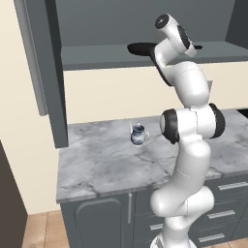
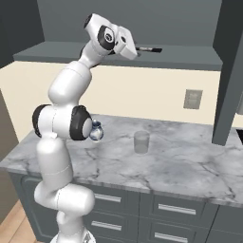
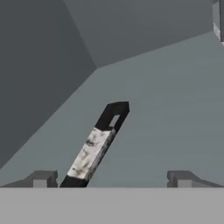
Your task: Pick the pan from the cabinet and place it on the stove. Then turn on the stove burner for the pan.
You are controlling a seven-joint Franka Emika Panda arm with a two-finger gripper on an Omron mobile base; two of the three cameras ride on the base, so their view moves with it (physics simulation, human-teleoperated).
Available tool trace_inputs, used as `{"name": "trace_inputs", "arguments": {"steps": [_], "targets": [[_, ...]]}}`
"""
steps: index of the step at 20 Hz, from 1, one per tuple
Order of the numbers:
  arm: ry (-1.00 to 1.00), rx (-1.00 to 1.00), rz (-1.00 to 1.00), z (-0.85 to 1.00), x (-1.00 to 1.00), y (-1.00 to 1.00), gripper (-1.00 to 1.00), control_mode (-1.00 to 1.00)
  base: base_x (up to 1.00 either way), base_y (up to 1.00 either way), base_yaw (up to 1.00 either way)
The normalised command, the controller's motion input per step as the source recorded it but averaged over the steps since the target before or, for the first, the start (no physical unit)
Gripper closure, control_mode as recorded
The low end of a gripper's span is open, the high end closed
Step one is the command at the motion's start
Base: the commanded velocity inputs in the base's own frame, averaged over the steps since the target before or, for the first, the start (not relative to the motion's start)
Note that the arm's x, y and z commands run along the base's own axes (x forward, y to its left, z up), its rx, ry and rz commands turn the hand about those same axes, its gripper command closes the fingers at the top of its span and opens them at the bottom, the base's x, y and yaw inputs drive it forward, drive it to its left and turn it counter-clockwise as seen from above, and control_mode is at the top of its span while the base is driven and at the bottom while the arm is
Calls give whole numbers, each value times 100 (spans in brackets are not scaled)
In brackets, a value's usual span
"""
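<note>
Left base view: the pan [image 1: 140,48] sits on the inner shelf of the open cabinet [image 1: 53,87], upper centre of frame. Just its dark round body shows — the arm's upper links cover the rest, apart from a sliver of handle at the wrist's right edge.

Right base view: the pan body is hidden behind the wrist; the pan handle [image 2: 149,49] pokes out to the right along the shelf, top centre. The fingers cannot be made out in either base view.

Hand view: the gripper [image 3: 111,178] shows as two dark fingertips [image 3: 43,178] at the bottom, set wide apart with the pan handle between the pads. The handle runs diagonally from bottom centre-left up toward the middle, its near end cut off by the lower edge. It lies between the fingertips, closer to the left one, not touching either.

Marble counter [image 1: 97,164] across the lower middle of both base views — small blue-and-white jug [image 1: 138,134] in the left view, half hidden by the elbow in the right view. A pale glass [image 2: 141,141] stands centre right there.
</note>
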Motion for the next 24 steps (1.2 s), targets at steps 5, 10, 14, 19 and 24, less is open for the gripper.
{"name": "trace_inputs", "arguments": {"steps": [5, 10, 14, 19, 24], "targets": [[1, 5, 0, -22, 30, -19, -100, -100, 0, 0, 0], [0, 7, 0, -28, 33, -23, -100, -100, 0, 0, 0], [1, 6, 0, -27, 34, -18, -100, -100, 0, 0, 0], [3, 5, 0, -32, 36, -12, -100, -100, 0, 0, 0], [5, 4, 0, -40, 35, -9, -100, -100, 0, 0, 0]]}}
